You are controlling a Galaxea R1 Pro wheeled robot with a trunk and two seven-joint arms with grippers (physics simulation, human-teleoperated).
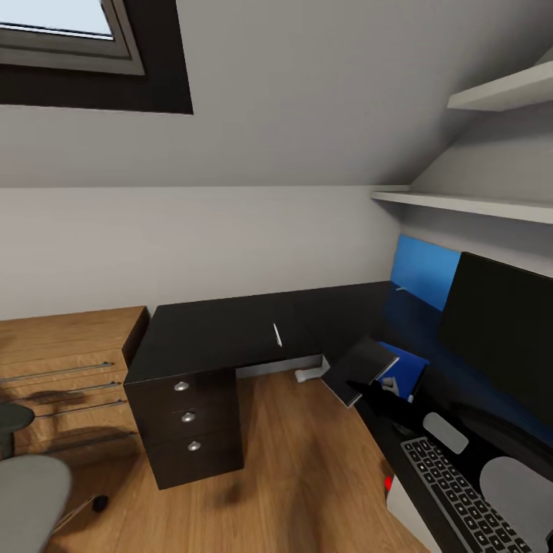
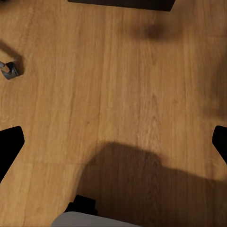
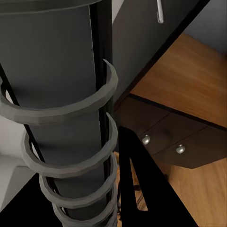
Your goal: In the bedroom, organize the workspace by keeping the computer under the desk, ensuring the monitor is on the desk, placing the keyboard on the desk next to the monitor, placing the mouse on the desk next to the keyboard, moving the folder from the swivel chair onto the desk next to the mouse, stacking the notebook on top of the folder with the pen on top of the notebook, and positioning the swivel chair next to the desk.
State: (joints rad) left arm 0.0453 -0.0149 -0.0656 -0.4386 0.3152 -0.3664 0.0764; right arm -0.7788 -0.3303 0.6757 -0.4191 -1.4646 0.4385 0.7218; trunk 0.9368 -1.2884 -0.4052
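While the head view gives us the whole corner, the wrist views fill in the hands. Looking along the right tool (image 3: 118, 189), we see the notebook (image 3: 61, 94) pressed close, its grey cover and spiral rings running past one black finger (image 3: 137, 189) – the tool is clamped on it. From the head, that notebook (image 1: 359, 369) hangs tilted over the inner corner of the counter (image 1: 215, 334), just left of the folder (image 1: 405, 367), which lies flat on the black top.

Only the left wrist view tells us of the left tool (image 2: 113, 142): its fingertips (image 2: 9, 146) stand wide apart, holding nothing, over the light wood floor (image 2: 118, 85), with a chair caster (image 2: 9, 70) nearby.

The pen (image 1: 276, 335) lies on the far wing of the counter, well apart from the notebook – the right wrist view catches its tip too. The monitor (image 1: 499, 338) stands at the right, the keyboard (image 1: 461, 491) near before it. The swivel chair (image 1: 27, 484) sits near left. Beyond it are a light wood cabinet (image 1: 69, 361), sloped pale walls, a skylight (image 1: 69, 31) and shelves (image 1: 491, 203).
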